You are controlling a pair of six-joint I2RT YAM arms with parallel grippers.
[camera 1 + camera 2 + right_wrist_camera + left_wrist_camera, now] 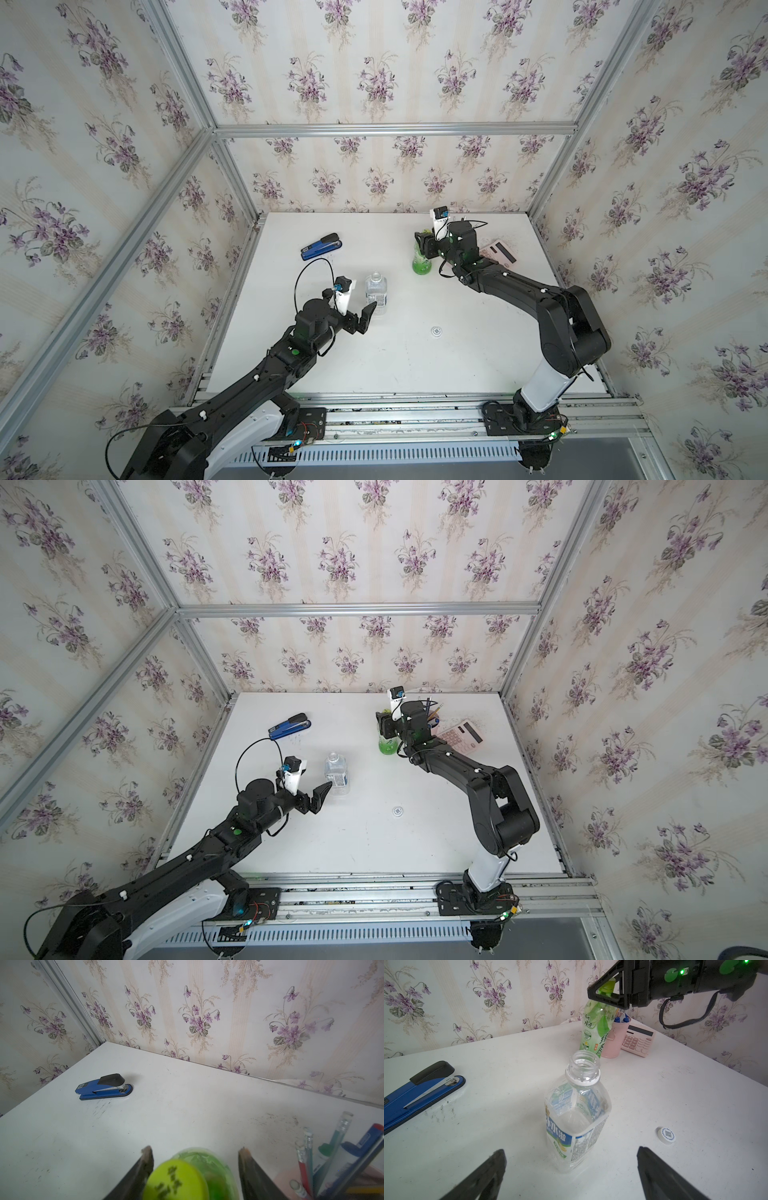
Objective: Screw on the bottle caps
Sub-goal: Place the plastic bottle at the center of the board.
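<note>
You see a blue stapler (322, 246) lying on the white bench (374, 365), and a pink calculator (638, 1041) just beside a pink pen cup (617, 1043) holding pens (365, 1141).

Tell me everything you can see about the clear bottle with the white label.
The clear bottle is see-through thin plastic, apparently empty, with a white label printed in blue and green round its body. Its threaded neck is open, no cap on, a white ring below the threads. It stands upright on the white table, in front of the left claw, whose open jaws do not touch it.

Glossy plastic bottle (577, 1122), matt table (675, 1095)
</note>
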